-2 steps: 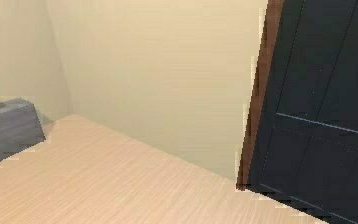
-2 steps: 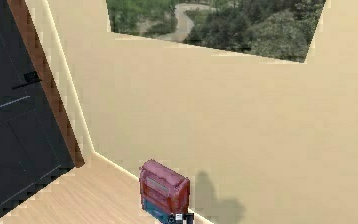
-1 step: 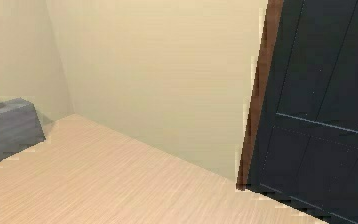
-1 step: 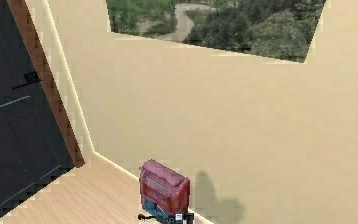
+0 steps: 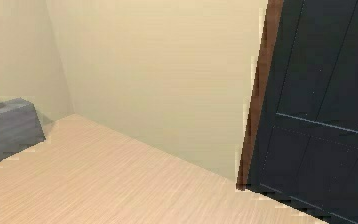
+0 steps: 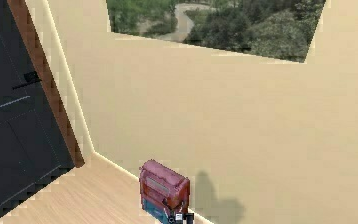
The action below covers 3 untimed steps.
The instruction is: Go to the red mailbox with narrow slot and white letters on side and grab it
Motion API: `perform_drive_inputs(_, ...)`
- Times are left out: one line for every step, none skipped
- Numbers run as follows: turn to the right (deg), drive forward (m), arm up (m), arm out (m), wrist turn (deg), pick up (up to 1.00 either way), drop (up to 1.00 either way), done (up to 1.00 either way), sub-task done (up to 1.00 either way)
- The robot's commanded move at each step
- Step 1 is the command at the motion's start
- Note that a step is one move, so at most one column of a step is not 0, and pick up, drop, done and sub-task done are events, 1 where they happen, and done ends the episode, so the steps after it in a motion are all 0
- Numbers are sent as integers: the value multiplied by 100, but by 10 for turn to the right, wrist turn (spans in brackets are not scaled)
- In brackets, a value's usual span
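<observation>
On the floor [image 6: 77, 200] at the foot of the wall [image 6: 237, 130], low in the arm side view's middle, stands the mailbox [image 6: 162, 186]: a red, upright box with a rounded top and darker bands across its face. Its slot and letters are too small to make out. The gripper [image 6: 175, 216] shows just below it at the bottom edge, a dark tip with white marks beside it. Whether it touches the mailbox cannot be told, nor how its jaws stand, nor whether it has hold of anything, since the mailbox stands on the floor right at it. A door [image 6: 17, 110] lies to the left, a window [image 6: 217, 25] above.

The mailbox looks stiff and hollow, likely light, not fragile, with smooth sides that may slip. A hold across its narrower width, below the curve of the top, seems safest; the rounded top would likely slide from the fingers.
</observation>
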Motion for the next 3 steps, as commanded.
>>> perform_drive_inputs(0, 0, 0, 0, 0, 100, 0, 0, 0)
perform_drive_inputs(0, 0, 10, 0, 0, 0, 0, 0, 0)
perform_drive_inputs(0, 0, 0, 0, 0, 0, 0, 100, 0)
